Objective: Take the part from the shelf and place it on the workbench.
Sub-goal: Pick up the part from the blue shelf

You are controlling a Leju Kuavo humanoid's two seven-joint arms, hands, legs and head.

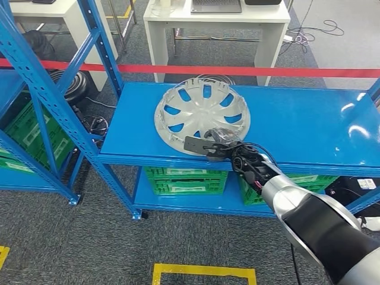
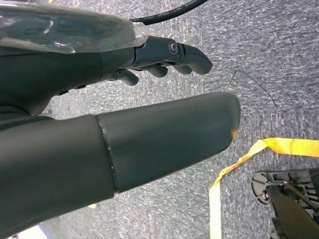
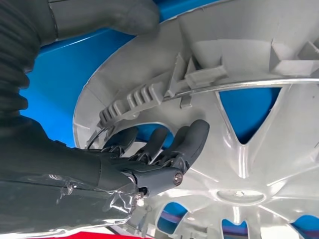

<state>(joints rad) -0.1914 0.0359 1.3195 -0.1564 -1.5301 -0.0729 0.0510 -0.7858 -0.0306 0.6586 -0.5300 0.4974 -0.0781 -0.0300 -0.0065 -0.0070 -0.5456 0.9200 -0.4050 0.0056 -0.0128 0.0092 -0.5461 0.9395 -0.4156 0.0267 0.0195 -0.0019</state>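
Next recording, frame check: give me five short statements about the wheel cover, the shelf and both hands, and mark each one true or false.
1. The grey wheel cover lies on the blue shelf. True.
2. The right hand is at the cover's near rim, with fingers inside it. True.
3. The left hand holds the wheel cover. False: it holds nothing and hangs above grey carpet with yellow tape.
4. The wheel cover stands upright against a shelf post. False: it lies flat, inner ribbed side up.
5. Green crates sit on the lower shelf level beneath the cover. True.
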